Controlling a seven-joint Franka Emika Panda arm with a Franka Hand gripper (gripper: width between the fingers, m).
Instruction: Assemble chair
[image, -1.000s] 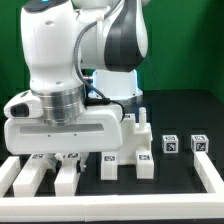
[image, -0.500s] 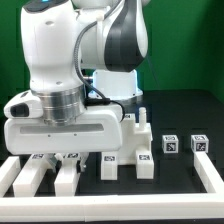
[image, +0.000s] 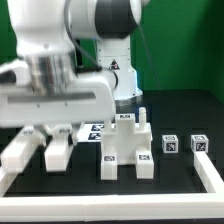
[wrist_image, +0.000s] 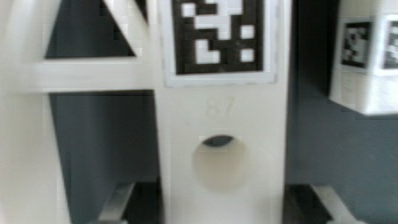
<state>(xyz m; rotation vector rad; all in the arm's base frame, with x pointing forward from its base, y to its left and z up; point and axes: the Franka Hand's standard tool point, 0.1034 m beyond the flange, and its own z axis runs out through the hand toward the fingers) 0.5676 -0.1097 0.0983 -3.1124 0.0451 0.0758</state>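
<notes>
My gripper (image: 48, 132) hangs at the exterior view's left, blurred by motion, and is shut on a white chair frame part (image: 58, 152) whose two legs point level toward the exterior camera above the table. In the wrist view that frame part (wrist_image: 222, 110) fills the middle, with a square tag near one end and a round hole lower down. The fingers (wrist_image: 128, 200) stand on either side of its upright bar, my gripper (wrist_image: 222, 202) straddling it. A blocky white chair assembly (image: 125, 148) stands on the table at the centre, apart from the held part.
Two small tagged white cubes (image: 170, 145) (image: 198, 143) sit at the exterior view's right. A low white border rail (image: 210, 175) runs along the front and right edges. Another tagged white piece (wrist_image: 365, 60) shows at the edge of the wrist view.
The arm has risen and swung toward the exterior view's left. The white frame part has come up off the table with it, uncovering the central assembly.
</notes>
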